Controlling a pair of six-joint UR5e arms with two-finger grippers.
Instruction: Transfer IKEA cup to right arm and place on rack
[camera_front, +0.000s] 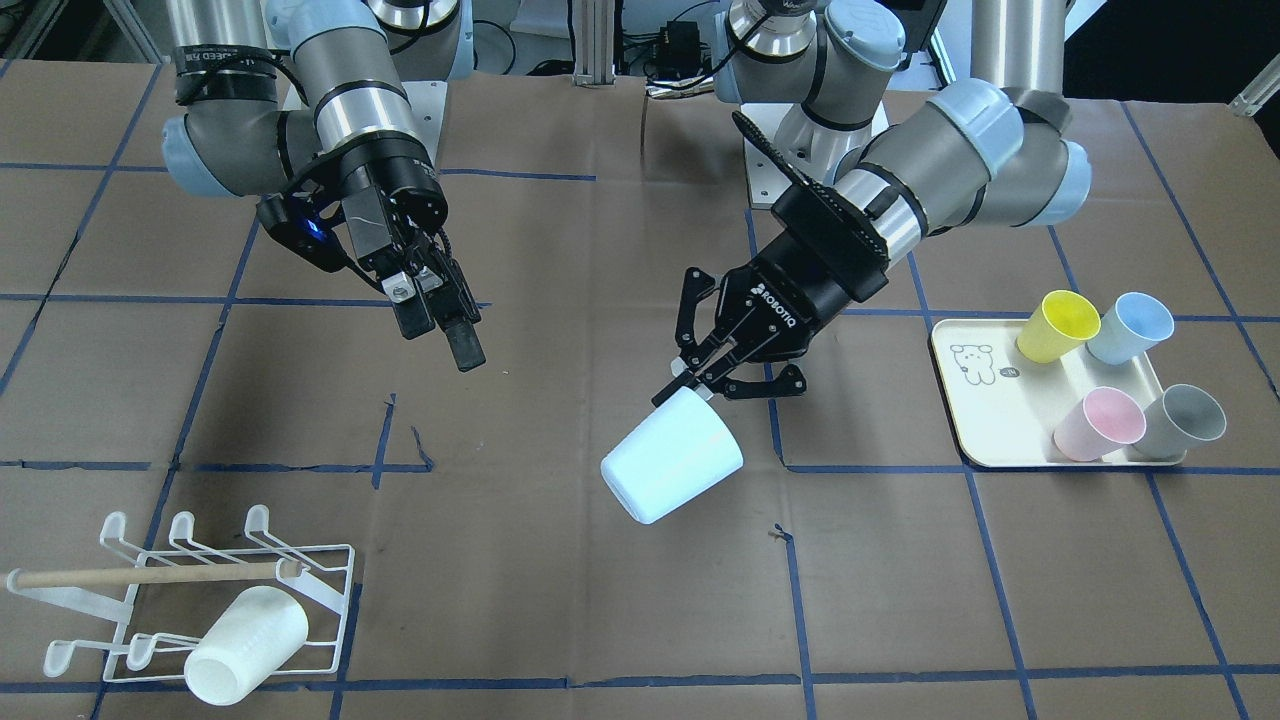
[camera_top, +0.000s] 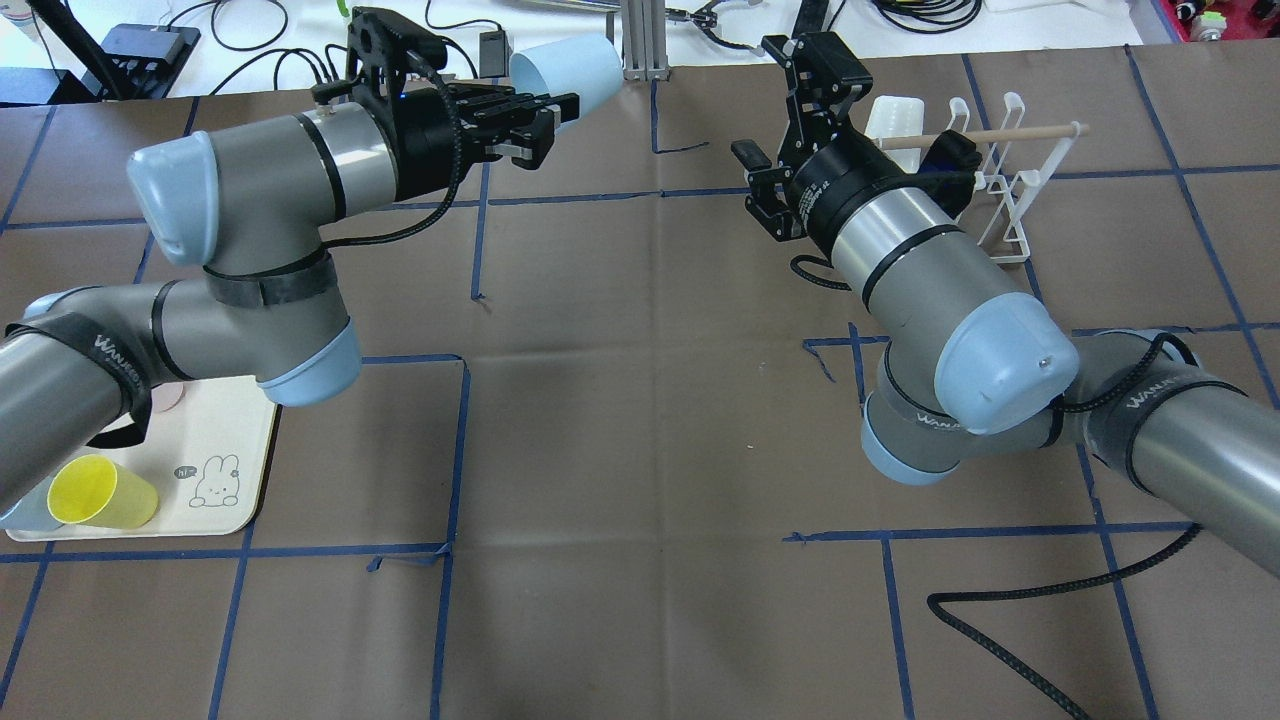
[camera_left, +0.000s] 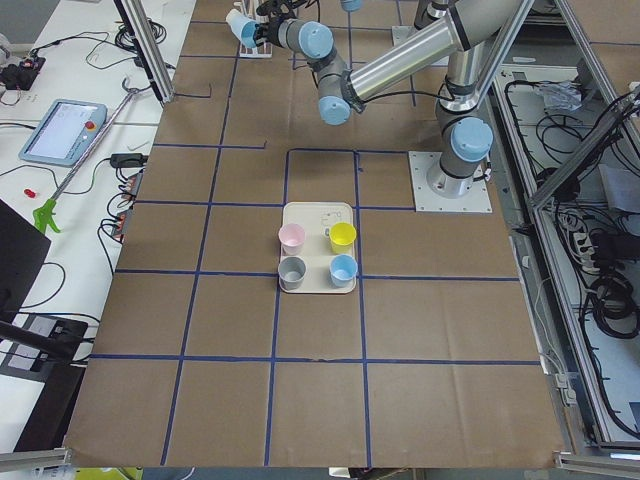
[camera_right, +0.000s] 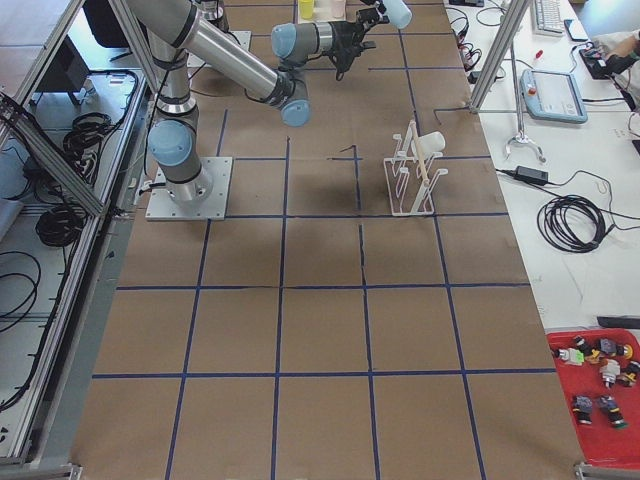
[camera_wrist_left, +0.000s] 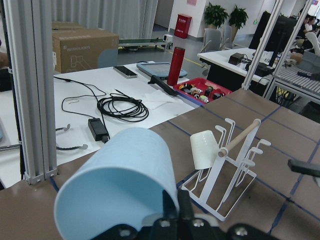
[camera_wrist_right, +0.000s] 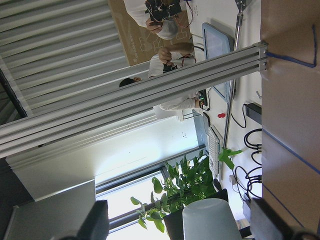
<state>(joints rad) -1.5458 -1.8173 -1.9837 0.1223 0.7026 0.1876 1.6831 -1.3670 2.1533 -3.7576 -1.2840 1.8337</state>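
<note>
Pale blue plastic tumbler cup (camera_front: 672, 468) up in the air, well apart from the small white wire rack with the wooden dowel (camera_front: 150, 576) and higher than it. Pinched at the rim by the black left gripper (camera_front: 697, 386) — fingers clamped tight on the thin wall, base pointing away from the gripper. Black right gripper (camera_front: 440, 340) nearer the rack, also raised, jaws spread with nothing between them, not touching the cup.

Handling guess: light, thin-walled, fairly stiff, but smooth and tapered, so probably slippery under a side squeeze and keen to squirt out toward the narrow end. Not fragile by the look of it. Best bet for the takeover — grab across the body down near the base, or pinch the free side of the rim, well clear of the left fingers. Gentle squeeze only.

Already a white plastic cup (camera_front: 245, 645) tipped over a prong at one end of the rack, so aim for a free hook.
</note>
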